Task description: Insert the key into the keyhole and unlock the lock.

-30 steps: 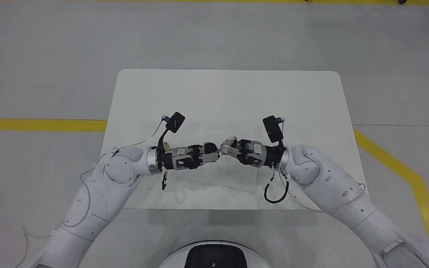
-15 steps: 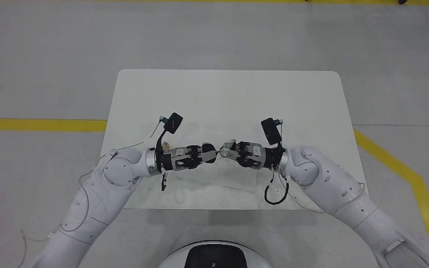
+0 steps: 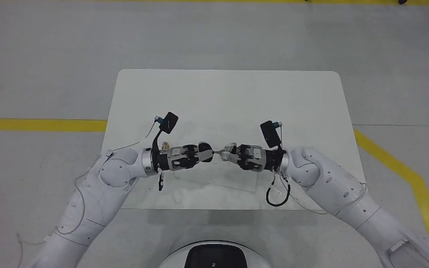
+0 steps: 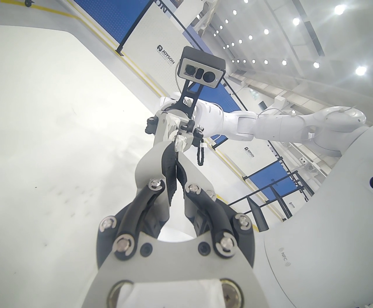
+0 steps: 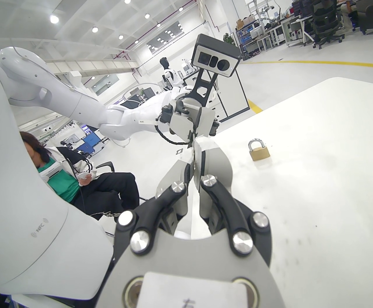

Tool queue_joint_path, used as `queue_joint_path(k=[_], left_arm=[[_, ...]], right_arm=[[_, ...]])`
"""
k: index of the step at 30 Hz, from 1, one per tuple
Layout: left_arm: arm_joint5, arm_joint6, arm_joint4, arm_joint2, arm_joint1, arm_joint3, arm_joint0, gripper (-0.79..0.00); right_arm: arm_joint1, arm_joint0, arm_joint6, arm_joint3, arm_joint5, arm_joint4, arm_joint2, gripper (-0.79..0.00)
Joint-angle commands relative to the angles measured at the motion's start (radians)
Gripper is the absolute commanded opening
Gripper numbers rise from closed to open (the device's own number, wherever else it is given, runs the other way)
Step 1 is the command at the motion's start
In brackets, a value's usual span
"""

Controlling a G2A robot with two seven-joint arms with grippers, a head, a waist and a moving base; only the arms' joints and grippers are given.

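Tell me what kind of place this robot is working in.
Probably a robotics lab in an industrial hall: another humanoid robot stands behind, yellow floor lines mark zones, and workbenches with office chairs line the far side.

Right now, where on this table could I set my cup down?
The far half of the table is bare, corners included. Crowded: the middle near the front, where left claw and right claw meet tip to tip, a padlock lying close by.

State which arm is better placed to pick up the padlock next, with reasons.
Probably the left: the padlock lies on the table near the left gripper, farther from the right gripper. Both are shut tip to tip, so it must open first.
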Motion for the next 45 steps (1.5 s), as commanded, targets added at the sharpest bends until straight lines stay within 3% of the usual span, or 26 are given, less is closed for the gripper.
queue_joint_path(k=[1,9,22,25,27,35,36,37,38,42,45], left_arm=[[0.002,-0.003,0.006,-0.001,0.002,-0.001,0.002,-0.785],[0.015,-0.041,0.043,-0.008,0.011,0.005,-0.003,-0.785],[0.018,-0.001,0.131,0.006,0.014,-0.01,0.001,-0.785],[0.017,0.007,0.136,0.013,0.013,-0.009,0.0,-0.785],[0.016,0.008,0.139,0.015,0.014,-0.008,-0.002,-0.785],[0.007,0.025,0.139,0.018,0.016,-0.003,-0.003,-0.785],[0.006,0.027,0.14,0.019,0.016,-0.003,-0.003,-0.733],[0.006,0.029,0.14,0.019,0.017,-0.002,-0.003,-0.182],[0.005,0.029,0.141,0.02,0.017,-0.003,-0.003,0.0],[0.0,0.029,0.144,0.009,0.022,0.0,0.0,0.0],[-0.02,0.031,0.137,-0.047,0.035,-0.003,0.017,0.0]], right_arm=[[0.003,0.002,0.003,-0.001,0.0,0.004,-0.004,-0.403],[0.016,0.013,0.031,0.0,0.0,0.039,-0.023,-0.44],[0.015,0.058,0.187,0.016,0.0,0.164,-0.075,-0.514],[0.011,0.065,0.209,0.024,0.0,0.184,-0.079,-0.6],[0.008,0.068,0.221,0.027,0.0,0.193,-0.08,-0.785],[0.0,0.065,0.236,0.039,0.0,0.2,-0.069,-0.785],[-0.001,0.065,0.238,0.039,0.0,0.201,-0.068,-0.785],[-0.001,0.064,0.24,0.039,0.0,0.202,-0.067,-0.785],[-0.002,0.063,0.242,0.04,0.0,0.202,-0.065,-0.785],[-0.002,0.056,0.228,0.038,0.0,0.198,-0.049,-0.785],[0.003,0.042,0.205,0.033,0.0,0.186,-0.027,-0.785]])
